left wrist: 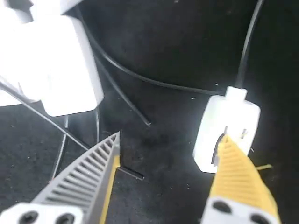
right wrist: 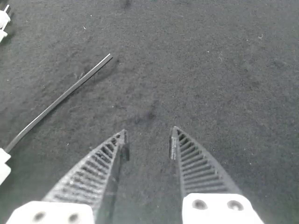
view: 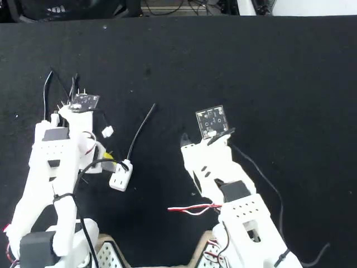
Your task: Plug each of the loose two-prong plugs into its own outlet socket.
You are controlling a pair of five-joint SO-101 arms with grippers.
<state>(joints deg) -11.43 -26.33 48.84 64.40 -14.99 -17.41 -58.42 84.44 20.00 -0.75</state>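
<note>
Both jaw pairs stand spread apart, gripping nothing. Left gripper (left wrist: pixel 169 137) hangs just beside a white outlet socket; right gripper (right wrist: pixel 148 133) hovers over the black table (right wrist: pixel 210 70).

A matte black cloth (view: pixel 279 67), flecked with pale lint, covers the table. Along the top edge of the high view runs a strip of room: dark bulky gear (view: pixel 67 6) upper left, tangled cables (view: pixel 184 6) centre, a white panel (view: pixel 307 5) upper right.
</note>
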